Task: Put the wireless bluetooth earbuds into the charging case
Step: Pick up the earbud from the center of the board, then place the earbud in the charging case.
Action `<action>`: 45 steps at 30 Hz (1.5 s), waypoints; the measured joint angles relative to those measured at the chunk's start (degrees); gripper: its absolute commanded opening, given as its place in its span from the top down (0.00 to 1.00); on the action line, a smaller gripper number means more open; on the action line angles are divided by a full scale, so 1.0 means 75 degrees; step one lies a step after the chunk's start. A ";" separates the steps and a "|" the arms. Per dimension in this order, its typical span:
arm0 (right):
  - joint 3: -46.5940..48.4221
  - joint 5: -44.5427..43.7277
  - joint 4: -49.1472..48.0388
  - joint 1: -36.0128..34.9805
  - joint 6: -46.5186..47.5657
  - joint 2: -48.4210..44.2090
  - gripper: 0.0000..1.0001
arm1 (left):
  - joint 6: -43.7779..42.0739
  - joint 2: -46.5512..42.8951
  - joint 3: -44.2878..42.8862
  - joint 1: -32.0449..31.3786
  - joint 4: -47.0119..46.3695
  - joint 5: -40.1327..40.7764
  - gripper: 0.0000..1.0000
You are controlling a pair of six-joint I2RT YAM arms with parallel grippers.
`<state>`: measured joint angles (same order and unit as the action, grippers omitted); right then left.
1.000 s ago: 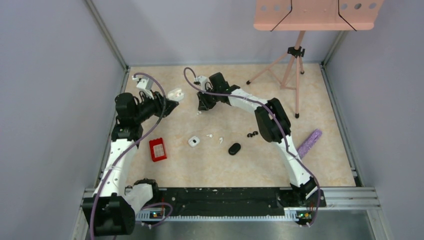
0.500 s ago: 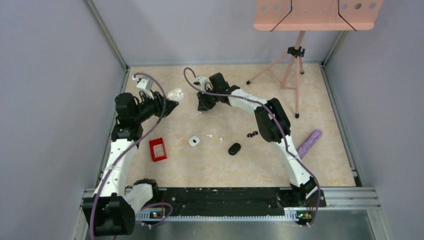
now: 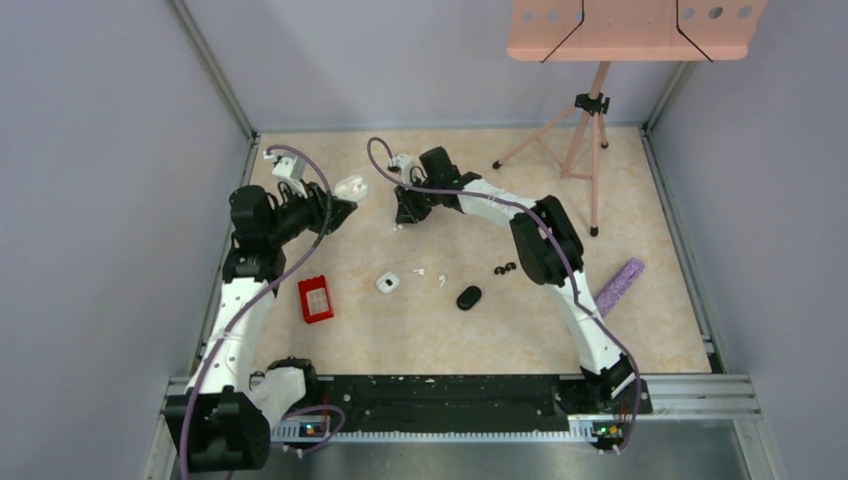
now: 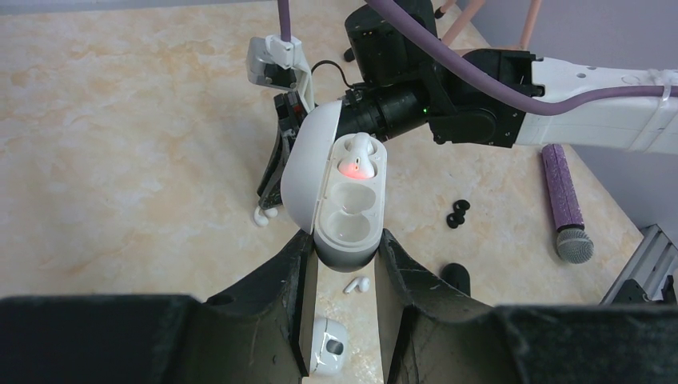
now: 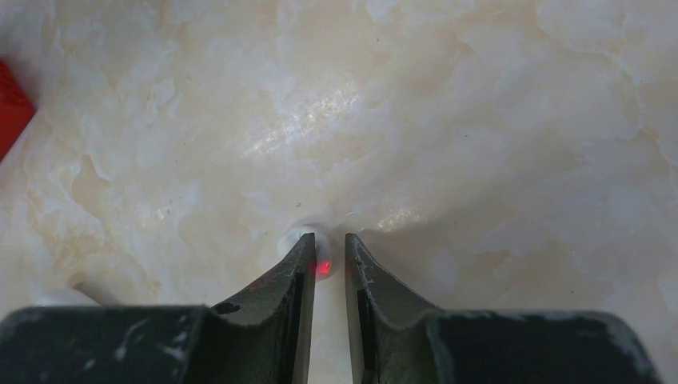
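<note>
Right fingers (image 5: 302,260) narrowly straddle white earbud (image 5: 322,262), grip unclear; left fingers (image 4: 297,268) clamp open case (image 4: 345,232).

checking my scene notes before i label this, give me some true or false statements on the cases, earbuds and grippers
1. The left gripper holds an open white plastic charging case. True.
2. Both of its slots are filled. False: one holds a seated white earbud, the other is empty.
3. The right gripper is down at a loose white earbud on the marbled table. True.
4. The pair of black earbuds sits inside the black oval case. False: it lies on the table, apart from it.
</note>
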<state>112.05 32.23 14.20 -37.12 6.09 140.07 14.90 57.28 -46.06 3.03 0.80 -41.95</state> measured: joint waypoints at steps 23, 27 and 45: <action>-0.0254 0.0624 0.0446 -0.0017 0.0090 -0.0271 1.00 | 0.0029 0.0052 0.0032 0.0015 -0.0181 0.0026 1.00; -0.0970 0.0927 0.0752 0.0134 0.0256 -0.1084 1.00 | 0.0079 0.0291 0.0137 0.0015 -0.0583 -0.0213 1.00; -0.0358 0.2028 0.2055 0.0192 0.1979 -0.5907 1.00 | 0.0303 0.1734 0.0140 -0.1355 -0.3028 -0.2667 1.00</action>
<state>109.36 47.44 29.61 -35.68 20.93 95.77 17.17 70.28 -45.01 -7.14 -21.91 -61.95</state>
